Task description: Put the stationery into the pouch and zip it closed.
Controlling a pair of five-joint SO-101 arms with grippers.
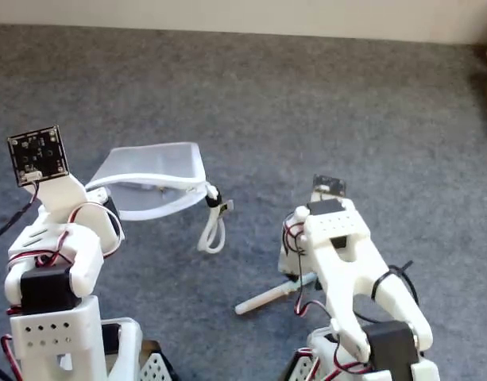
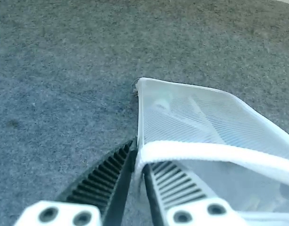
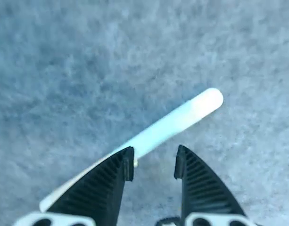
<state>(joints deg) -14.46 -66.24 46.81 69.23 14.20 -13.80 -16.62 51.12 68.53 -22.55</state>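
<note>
A: Why does the left gripper (image 2: 137,153) pinch the pouch (image 2: 201,127) by its rim?
B: Likely to hold the mouth open. Its fingers are clamped on the white mesh edge.
A: And the right gripper (image 3: 153,162)?
B: Fingers apart, poised over the pen (image 3: 175,122), a slim white stick on the grey carpet (image 1: 346,103), five o'clock from the pouch.

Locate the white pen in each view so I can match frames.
High view: white pen lies on the grey carpet, low centre, one end under the right arm.
Right wrist view: white pen crosses before the open right claw, behind one finger.
Left wrist view: left claw shut on the mesh pouch.
Shared landmark: the grey carpet.
</note>
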